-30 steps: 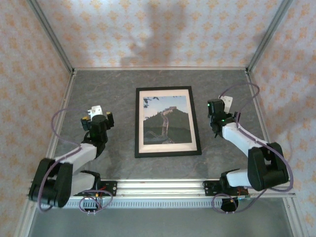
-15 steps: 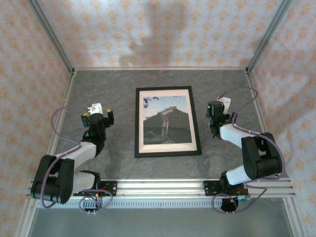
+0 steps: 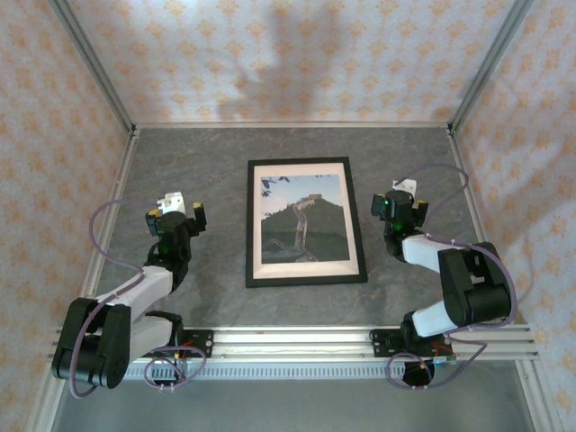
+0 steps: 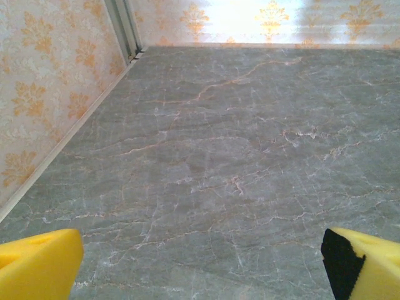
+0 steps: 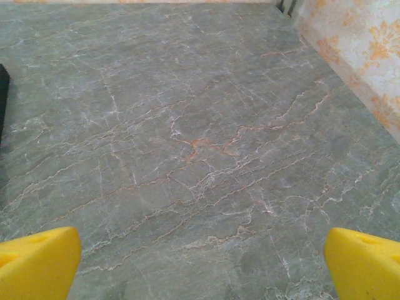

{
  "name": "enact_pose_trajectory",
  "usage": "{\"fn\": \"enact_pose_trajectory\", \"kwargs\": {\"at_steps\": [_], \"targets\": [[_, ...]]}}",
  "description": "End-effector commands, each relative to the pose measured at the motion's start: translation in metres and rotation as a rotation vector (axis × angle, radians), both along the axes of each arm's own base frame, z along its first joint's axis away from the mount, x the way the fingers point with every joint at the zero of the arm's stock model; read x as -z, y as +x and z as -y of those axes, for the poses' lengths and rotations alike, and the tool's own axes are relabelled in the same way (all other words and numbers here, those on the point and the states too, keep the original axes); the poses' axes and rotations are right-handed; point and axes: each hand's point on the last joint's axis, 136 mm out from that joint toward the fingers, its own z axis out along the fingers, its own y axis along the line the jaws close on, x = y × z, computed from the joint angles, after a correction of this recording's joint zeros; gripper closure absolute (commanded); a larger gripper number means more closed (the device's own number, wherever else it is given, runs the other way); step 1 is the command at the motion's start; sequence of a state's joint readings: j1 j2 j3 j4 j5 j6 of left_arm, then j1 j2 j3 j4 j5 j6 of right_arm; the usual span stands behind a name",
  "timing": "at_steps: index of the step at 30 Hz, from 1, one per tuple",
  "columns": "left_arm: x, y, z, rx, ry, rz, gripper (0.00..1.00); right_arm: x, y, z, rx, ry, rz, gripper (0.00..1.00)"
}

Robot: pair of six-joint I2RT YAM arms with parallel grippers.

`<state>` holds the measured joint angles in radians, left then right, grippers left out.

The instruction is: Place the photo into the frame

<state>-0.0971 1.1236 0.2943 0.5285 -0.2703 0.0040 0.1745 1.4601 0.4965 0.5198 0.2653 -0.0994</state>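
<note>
From above, shows the frame lying flat at the middle of the grey marbled table, long sides running twelve to six o'clock. Holds the photo inside its black border, picture side up, with green hill, pale sky and a pale margin showing. At nine o'clock of the frame, well apart from it, finds the left gripper aimed toward twelve, jaws spread wide with nothing between them. At three o'clock of the frame, near its edge but clear of it, finds the right gripper, likewise aimed toward twelve, jaws wide apart and empty. Through the left wrist camera, sees yellow fingertips low at seven and five o'clock, bare tabletop between them, and patterned wall from nine round to twelve. Through the right wrist camera, sees the same spread over bare stone, gripping nothing, plus a dark sliver at nine o'clock, too little to name, and wall at two o'clock. Touches neither frame nor photo with either gripper.
</note>
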Motion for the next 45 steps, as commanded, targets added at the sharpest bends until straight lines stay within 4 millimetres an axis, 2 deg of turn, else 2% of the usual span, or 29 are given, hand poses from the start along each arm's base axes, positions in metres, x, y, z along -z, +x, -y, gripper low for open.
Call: {"fn": "enact_pose_trajectory", "kwargs": {"at_steps": [1, 4, 9, 12, 13, 15, 17, 45], "targets": [[-0.002, 0.003, -0.007, -0.023, 0.035, 0.006, 0.0, -0.015, 0.009, 0.005, 0.009, -0.004, 0.099, 0.0], [-0.002, 0.013, -0.005, -0.013, 0.018, 0.022, 0.0, -0.011, 0.009, 0.013, 0.021, 0.036, 0.096, 0.0], [-0.001, 0.043, 0.006, 0.047, -0.008, 0.039, 0.0, -0.006, 0.009, 0.02, 0.02, 0.098, 0.111, 0.0], [0.024, 0.059, 0.02, 0.136, -0.033, 0.013, 0.0, 0.002, 0.007, 0.026, 0.023, 0.138, 0.142, 0.0], [0.026, 0.062, 0.018, 0.14, -0.035, 0.048, 0.0, 0.002, 0.007, 0.026, 0.019, 0.136, 0.163, 0.01], [0.03, 0.057, 0.011, 0.11, -0.068, 0.003, 0.0, 0.003, 0.006, 0.026, 0.023, 0.14, 0.125, 0.01], [0.029, 0.061, 0.014, 0.139, -0.068, 0.023, 0.0, 0.003, 0.006, 0.026, 0.022, 0.135, 0.14, 0.01], [0.03, 0.061, 0.017, 0.151, -0.061, 0.009, 0.0, 0.003, 0.006, 0.026, 0.021, 0.136, 0.136, 0.01]]}}
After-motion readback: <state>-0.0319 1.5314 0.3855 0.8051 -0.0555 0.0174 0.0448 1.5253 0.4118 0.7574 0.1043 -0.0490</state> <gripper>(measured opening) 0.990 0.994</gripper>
